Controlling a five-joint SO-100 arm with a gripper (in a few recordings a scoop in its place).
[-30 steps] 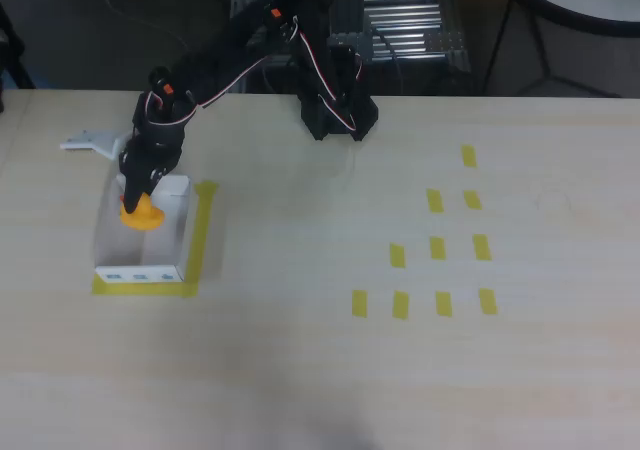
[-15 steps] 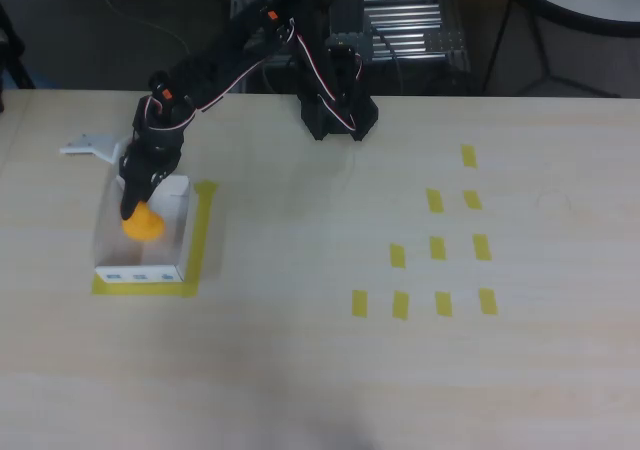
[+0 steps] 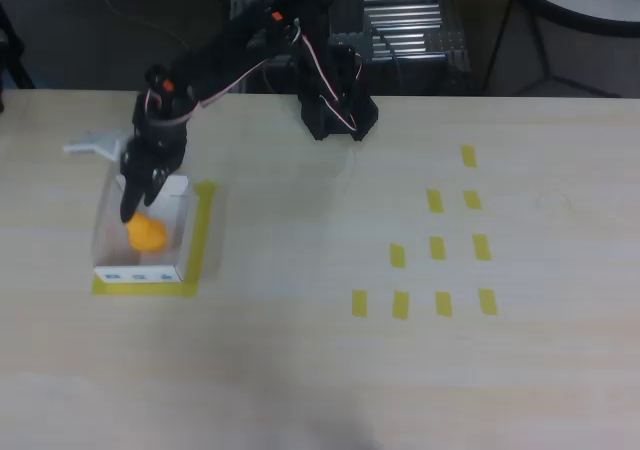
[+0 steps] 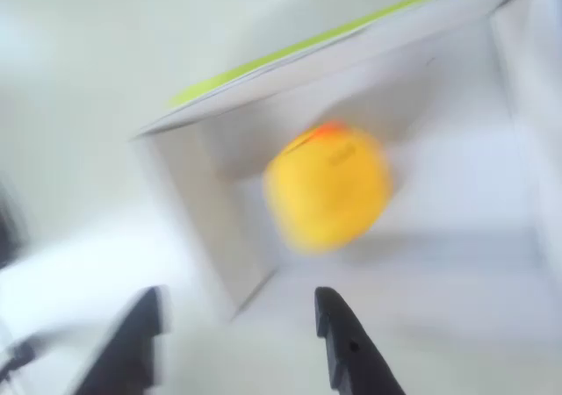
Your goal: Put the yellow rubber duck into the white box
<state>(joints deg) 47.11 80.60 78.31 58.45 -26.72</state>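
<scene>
The yellow rubber duck lies inside the white box at the table's left, free of the fingers. In the wrist view the duck is a blurred yellow ball with an orange beak on the floor of the box. My gripper hangs over the box's far end, just above the duck. Its two dark fingertips stand apart with nothing between them, so the gripper is open.
Yellow tape frames the box. A white plastic bracket is fixed to my arm's wrist. Several yellow tape rectangles mark the table's right half. The arm's black base stands at the table's back edge.
The gripper let go of the duck. The duck dropped from the fingers onto the box floor and shifted slightly toward the box's near end. The gripper stayed over the box's far end.
</scene>
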